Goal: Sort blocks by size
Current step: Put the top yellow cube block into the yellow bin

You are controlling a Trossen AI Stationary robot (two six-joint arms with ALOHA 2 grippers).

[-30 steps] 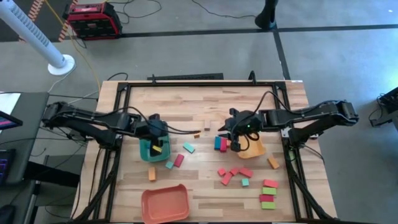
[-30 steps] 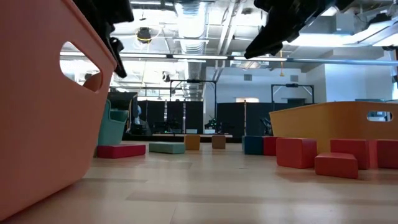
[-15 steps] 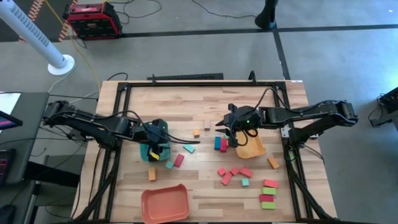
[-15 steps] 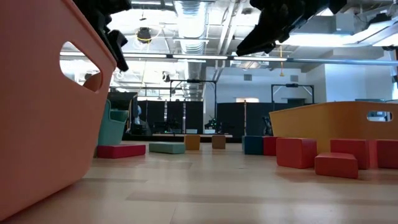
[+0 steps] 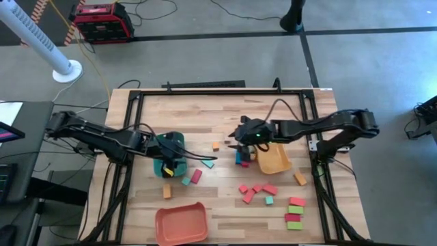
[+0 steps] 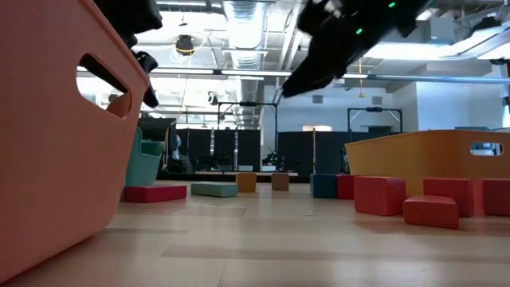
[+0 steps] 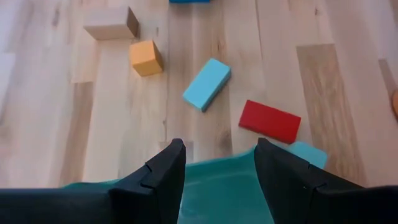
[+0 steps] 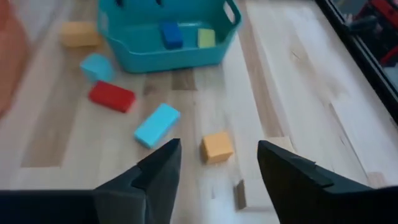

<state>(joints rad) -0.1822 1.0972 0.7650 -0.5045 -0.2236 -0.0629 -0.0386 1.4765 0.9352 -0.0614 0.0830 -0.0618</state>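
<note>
— What do we have on the tabletop (image 5: pixel 225 116), biggest things first?

— We see three trays. The salmon-red tray (image 5: pixel 181 223) lies well away from both tools, at the near edge. The yellow-orange tray (image 5: pixel 272 160) sits just beside the right tool (image 5: pixel 240 147), on its arm side. The teal tray (image 8: pixel 168 34) lies directly under the left tool (image 5: pixel 172 164); it holds a blue block (image 8: pixel 170 35) and a green block (image 8: pixel 206 38).

— And our tools?

— Our left tool hangs over the teal tray with its fingers (image 7: pixel 163 176) spread and nothing between them. Our right tool also stands parted and empty, above a pale block.

— Where are the loose blocks?

— Ahead of the right tool we see a small orange cube (image 8: pixel 217 147), then a light blue block (image 8: pixel 157 124) and a red bar (image 8: pixel 111 96) nearer the teal tray. A cluster of red blocks (image 5: pixel 256 191) lies well behind it, toward the near edge.
</note>
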